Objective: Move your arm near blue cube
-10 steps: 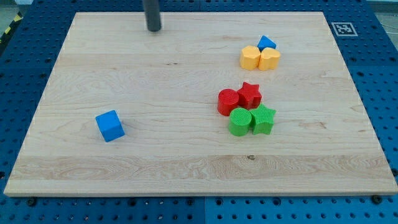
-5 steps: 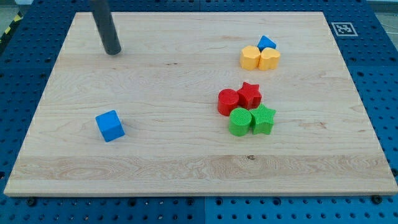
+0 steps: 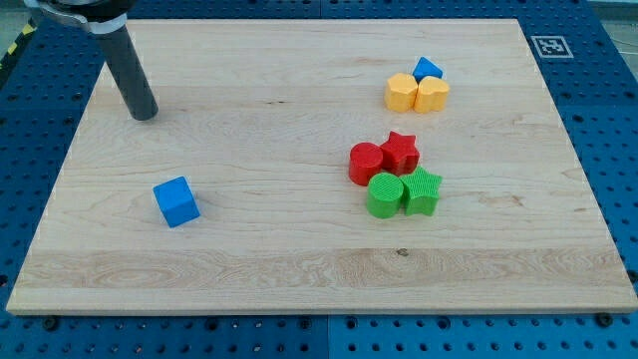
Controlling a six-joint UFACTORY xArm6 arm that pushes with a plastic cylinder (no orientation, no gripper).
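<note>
Nearest you, at the view's bottom, runs the front edge of the wooden tabletop [image 3: 299, 289], with blue perforated panel [image 3: 618, 150] showing around it on all sides.

Going up from there, you meet the blue cube [image 3: 176, 201] first. It sits alone in the view's lower left part of the board, turned a little so one corner faces you, well apart from every other block.

To the view's right of centre lies a tight cluster of four. The green cylinder [image 3: 384, 194] and the green star [image 3: 423, 190] stand side by side, touching. Just behind them the red cylinder [image 3: 366, 163] and the red star [image 3: 400, 152] also touch each other, and the red pair presses against the green pair.

Up and to the view's left of the blue cube, my tip [image 3: 145, 114] rests on the tabletop near the left edge. The dark rod leans up toward the view's top left corner. The tip is near the cube but clearly apart from it, with bare wood between them.

Farther back on the view's right, a yellow block [image 3: 401, 93] and a yellow heart [image 3: 433, 95] touch, with a small blue block [image 3: 428, 69] tucked right behind them.

In the far right corner you can see a black-and-white square marker [image 3: 548, 46]; it carries no readable writing.

There is no claw on this arm, so you have nothing clenched or released to note.
</note>
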